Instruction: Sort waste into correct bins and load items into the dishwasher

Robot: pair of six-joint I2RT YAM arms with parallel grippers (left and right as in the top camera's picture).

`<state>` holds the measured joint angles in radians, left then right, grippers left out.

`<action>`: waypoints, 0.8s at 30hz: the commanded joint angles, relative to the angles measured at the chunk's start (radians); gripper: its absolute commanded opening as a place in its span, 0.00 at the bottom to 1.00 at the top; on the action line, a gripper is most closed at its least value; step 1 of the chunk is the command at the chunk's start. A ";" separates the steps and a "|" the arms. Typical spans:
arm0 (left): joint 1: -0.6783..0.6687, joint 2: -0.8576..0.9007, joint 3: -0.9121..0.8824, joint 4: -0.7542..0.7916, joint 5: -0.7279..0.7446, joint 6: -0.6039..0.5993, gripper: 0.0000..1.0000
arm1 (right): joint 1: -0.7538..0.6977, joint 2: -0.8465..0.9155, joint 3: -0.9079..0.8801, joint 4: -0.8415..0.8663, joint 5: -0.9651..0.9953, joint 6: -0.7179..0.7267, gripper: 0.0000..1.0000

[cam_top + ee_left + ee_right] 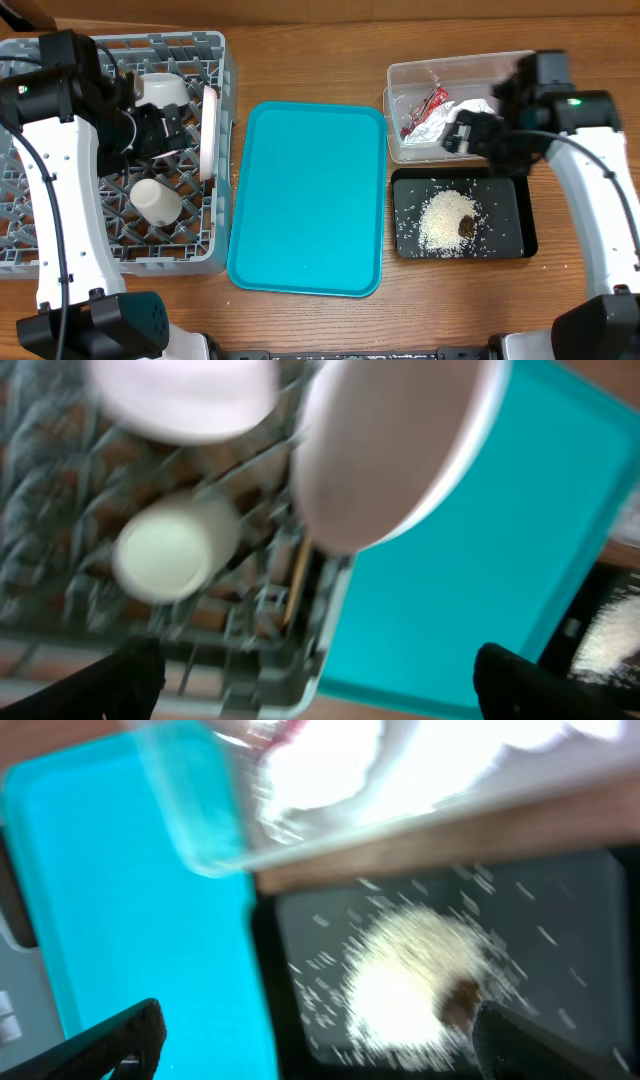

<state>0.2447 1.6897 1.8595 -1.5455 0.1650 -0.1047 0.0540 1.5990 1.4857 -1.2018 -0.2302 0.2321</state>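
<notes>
The grey dish rack (60,255) stands at the left. In it a white plate (210,130) stands on edge by the right wall, with a pale bowl (165,90) and a small white cup (157,198). My left gripper (165,130) hovers over them, open and empty. The left wrist view shows the plate (390,450), bowl (185,395), cup (170,550) and open jaws (320,685). The clear tub (460,62) holds the red wrapper (425,108) and napkin (450,115). The black tray (510,200) holds rice (445,220) and a brown lump (467,226). My right gripper (462,135) is open above them.
The teal serving tray (305,200) lies between the rack and the bins. It also shows in the left wrist view (480,560) and the right wrist view (130,890). The right wrist view shows the rice (420,980) and lump (460,1005), blurred.
</notes>
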 commanded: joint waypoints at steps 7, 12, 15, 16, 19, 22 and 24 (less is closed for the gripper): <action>-0.010 0.004 0.008 -0.089 -0.114 -0.074 1.00 | 0.060 -0.021 0.008 0.050 0.006 -0.005 1.00; -0.081 -0.004 0.007 -0.111 -0.117 -0.029 1.00 | 0.043 -0.023 0.008 -0.032 0.111 -0.005 1.00; -0.152 -0.030 -0.006 -0.106 -0.134 -0.021 1.00 | 0.029 -0.033 0.004 -0.060 0.125 -0.005 1.00; -0.169 -0.042 -0.017 -0.100 -0.141 -0.021 1.00 | 0.029 -0.042 -0.003 -0.056 0.126 -0.005 1.00; -0.214 -0.091 -0.072 -0.069 -0.147 -0.022 1.00 | 0.028 -0.088 -0.045 -0.026 0.126 -0.006 1.00; -0.249 -0.197 -0.203 0.010 -0.146 -0.031 1.00 | 0.028 -0.183 -0.142 0.027 0.126 -0.006 1.00; -0.251 -0.270 -0.287 0.063 -0.146 -0.031 1.00 | 0.028 -0.245 -0.206 0.061 0.126 -0.006 1.00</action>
<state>0.0048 1.5539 1.7004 -1.5341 0.0341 -0.1471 0.0853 1.4761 1.3727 -1.1824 -0.1192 0.2302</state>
